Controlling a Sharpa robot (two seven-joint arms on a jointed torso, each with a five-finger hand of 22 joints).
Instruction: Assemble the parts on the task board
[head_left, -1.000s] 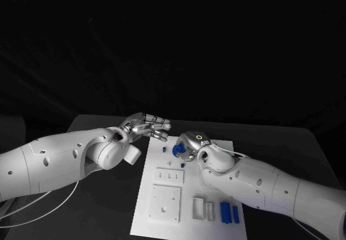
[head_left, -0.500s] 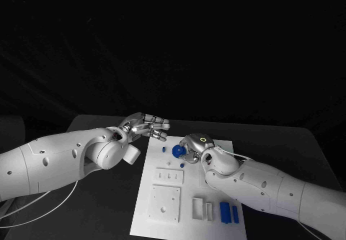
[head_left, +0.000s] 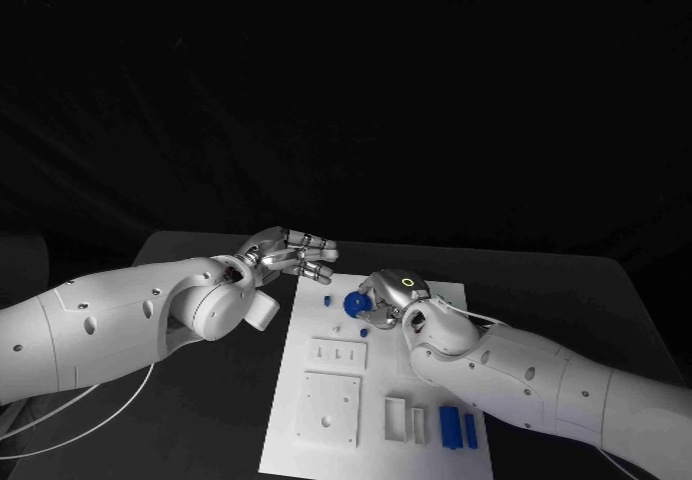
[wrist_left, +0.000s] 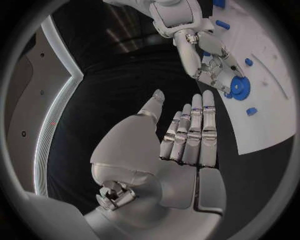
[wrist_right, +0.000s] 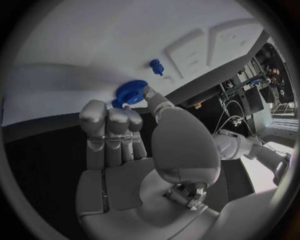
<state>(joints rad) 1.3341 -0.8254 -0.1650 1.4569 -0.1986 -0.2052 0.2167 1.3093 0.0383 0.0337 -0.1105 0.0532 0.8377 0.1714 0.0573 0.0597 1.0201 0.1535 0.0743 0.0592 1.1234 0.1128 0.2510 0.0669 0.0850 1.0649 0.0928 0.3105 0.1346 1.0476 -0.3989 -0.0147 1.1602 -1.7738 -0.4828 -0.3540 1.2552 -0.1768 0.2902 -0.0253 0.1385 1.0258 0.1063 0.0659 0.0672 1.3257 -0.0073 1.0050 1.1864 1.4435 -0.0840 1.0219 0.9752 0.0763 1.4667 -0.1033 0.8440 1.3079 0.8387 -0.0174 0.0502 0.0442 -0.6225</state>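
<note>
Nearest the robot, on the near end of the white task board (head_left: 289, 440), two blue bars (head_left: 459, 425) are lying side by side next to white slotted blocks (head_left: 404, 417), and a square white plate (head_left: 330, 405) and a smaller one (head_left: 339, 352) are sitting beyond them, presumably fixtures waiting for parts. Further along, a small blue piece (head_left: 361, 329) is lying on the board just beside the right hand (head_left: 387, 292), which is pinching a blue gear (head_left: 356, 301) between thumb and fingertips; the right wrist view is showing the gear (wrist_right: 130, 92) held at the fingertips close above the white surface, likely so it can be lowered flat onto its seat, though whether it is touching the board I cannot tell. Another small blue peg (head_left: 329, 298) is resting just left of the gear. At the far corner, the left hand (head_left: 293, 252) is hovering off the board's edge, holding nothing, fingers straight and side by side with the thumb apart, seemingly parked clear of the right hand's work
</note>
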